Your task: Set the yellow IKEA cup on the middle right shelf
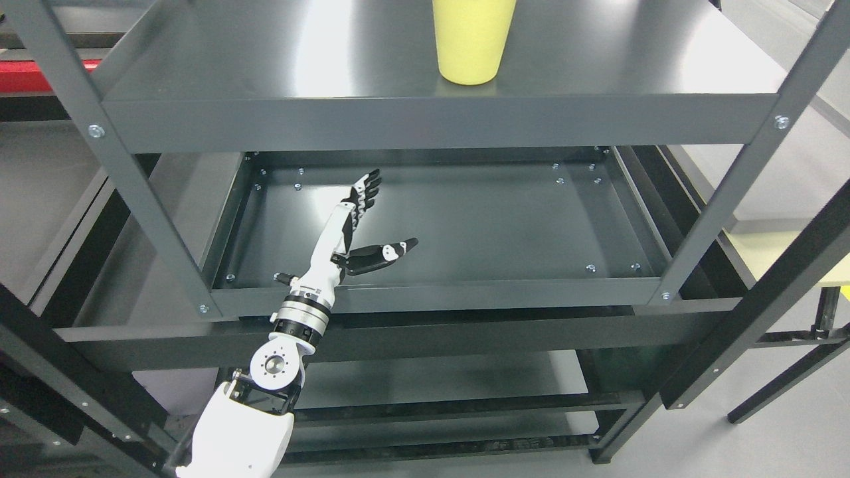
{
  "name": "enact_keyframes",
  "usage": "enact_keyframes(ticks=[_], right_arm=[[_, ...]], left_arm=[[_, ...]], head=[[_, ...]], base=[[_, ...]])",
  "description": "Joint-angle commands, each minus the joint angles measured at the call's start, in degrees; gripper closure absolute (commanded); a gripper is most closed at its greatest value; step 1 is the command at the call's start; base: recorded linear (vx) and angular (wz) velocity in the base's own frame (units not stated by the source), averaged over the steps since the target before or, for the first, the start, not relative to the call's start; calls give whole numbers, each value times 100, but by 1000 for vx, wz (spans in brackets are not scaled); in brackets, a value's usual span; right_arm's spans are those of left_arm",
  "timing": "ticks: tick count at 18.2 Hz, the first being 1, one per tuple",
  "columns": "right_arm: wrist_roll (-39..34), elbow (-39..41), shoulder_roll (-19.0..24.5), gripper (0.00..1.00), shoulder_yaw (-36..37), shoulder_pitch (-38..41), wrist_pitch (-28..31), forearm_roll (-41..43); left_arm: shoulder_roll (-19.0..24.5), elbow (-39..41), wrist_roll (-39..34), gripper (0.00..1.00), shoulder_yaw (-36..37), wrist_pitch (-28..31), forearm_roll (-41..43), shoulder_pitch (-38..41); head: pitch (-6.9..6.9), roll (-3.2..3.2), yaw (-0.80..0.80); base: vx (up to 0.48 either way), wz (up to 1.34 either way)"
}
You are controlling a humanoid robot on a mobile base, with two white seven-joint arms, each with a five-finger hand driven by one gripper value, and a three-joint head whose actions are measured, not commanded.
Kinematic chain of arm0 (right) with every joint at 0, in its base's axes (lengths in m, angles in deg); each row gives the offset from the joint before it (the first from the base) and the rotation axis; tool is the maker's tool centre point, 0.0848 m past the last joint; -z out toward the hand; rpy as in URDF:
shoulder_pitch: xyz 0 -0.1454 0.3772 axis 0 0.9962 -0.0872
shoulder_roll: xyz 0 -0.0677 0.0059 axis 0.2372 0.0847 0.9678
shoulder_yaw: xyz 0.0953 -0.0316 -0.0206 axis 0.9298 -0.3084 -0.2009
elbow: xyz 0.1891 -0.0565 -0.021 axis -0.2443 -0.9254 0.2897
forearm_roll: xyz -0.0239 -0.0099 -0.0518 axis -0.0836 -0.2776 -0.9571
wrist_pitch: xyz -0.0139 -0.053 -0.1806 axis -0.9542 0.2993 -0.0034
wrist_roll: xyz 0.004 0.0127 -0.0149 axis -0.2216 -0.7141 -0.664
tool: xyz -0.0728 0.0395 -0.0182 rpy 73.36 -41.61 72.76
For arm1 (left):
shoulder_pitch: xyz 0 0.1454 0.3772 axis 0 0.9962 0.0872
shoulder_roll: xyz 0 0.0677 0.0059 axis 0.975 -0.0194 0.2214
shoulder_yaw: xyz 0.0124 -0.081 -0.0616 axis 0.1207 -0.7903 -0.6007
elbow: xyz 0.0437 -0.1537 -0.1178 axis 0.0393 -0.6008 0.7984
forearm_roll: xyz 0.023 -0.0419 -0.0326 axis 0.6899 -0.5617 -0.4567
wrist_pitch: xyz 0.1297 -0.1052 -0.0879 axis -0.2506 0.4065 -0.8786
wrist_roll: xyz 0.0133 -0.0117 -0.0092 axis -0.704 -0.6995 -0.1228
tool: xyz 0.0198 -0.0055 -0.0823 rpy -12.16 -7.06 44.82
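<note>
A yellow cup (471, 41) stands upright on the upper grey shelf (425, 119), near its front edge and right of the middle; its top is cut off by the picture. My left hand (372, 222) reaches over the front lip of the lower shelf tray (505, 226), well below and left of the cup. Its fingers (364, 192) are stretched straight and the thumb is spread to the right. It holds nothing. No right arm shows.
Grey uprights (724, 199) frame the shelf at both front corners. Dark lower shelves (438, 385) lie beneath. A pale yellow table edge (783, 255) shows at the right, and a red surface (40, 76) at the far left.
</note>
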Motion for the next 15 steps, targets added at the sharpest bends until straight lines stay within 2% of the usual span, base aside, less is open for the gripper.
enact_keyframes(ticks=[1, 15], right_arm=[[5, 0, -100, 1, -97, 79, 4, 141], [5, 0, -100, 1, -97, 79, 4, 141]], left_arm=[[-117, 718, -286, 1, -388, 386, 29, 321], [-117, 1195, -400, 1, -98, 413, 46, 366]], head=[[0, 0, 0], [0, 0, 0]], base=[[12, -109], [3, -5]])
